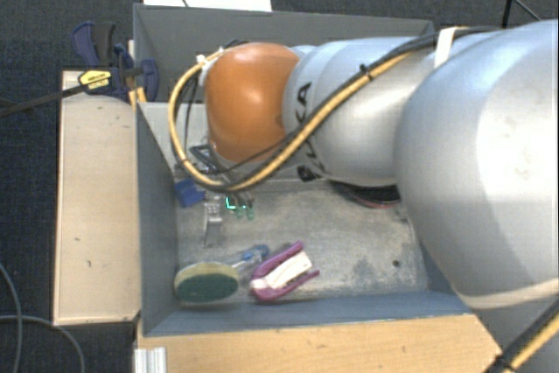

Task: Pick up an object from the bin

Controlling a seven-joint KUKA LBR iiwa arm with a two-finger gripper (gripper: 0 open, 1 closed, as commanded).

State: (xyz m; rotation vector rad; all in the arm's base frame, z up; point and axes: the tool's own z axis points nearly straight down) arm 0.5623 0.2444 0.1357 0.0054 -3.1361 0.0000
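Near the left wall of the grey metal bin (162,275), the pincer (214,218) hangs low beneath the arm's orange wrist cover (249,100), close to the floor. Whether it is open or closed cannot be told, since the cover and cables hide most of it, and nothing can be seen in its grip. A small blue piece (187,193) lies just beside it against the left wall, partly hidden. Along the front wall lie a round flat disc with a dark green face and tan rim (206,284), a small clear and blue item (249,256) and a purple and white plastic piece (284,272), close together and a little apart from the pincer. To pick well, the arm likely needs one clear target. The blue piece is nearest but crowded by the wall, so descending there risks scraping metal. The purple and white plastic piece seems to offer a thicker body to close on, provided the pincer centres over it, clear of the disc.
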